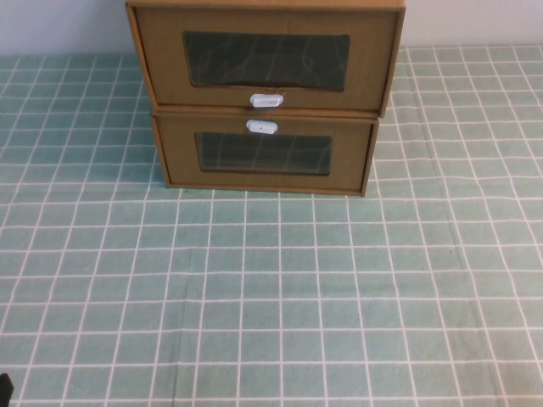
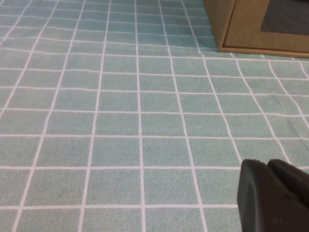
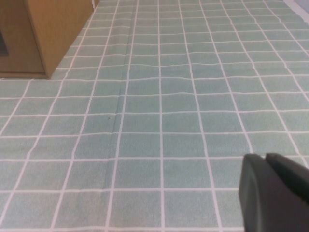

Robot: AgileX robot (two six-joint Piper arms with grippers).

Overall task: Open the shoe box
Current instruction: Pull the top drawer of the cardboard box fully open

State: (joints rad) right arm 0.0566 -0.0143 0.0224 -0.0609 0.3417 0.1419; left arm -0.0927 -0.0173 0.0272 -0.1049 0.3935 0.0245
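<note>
Nothing is open yet: the shoe box [image 1: 265,161], with a second stacked on top, sits shut at the far side of the checked cloth [image 1: 271,297], while the left gripper [image 2: 268,166] and right gripper [image 3: 264,159] hover well back from it, each pinched together on nothing.

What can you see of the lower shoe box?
The lower shoe box is brown cardboard, with a dark clear window in its front and a white handle above that. It is closed, upright on the green checked cloth, carrying a second box. The left gripper and right gripper, low over the cloth, are clear of it.
</note>
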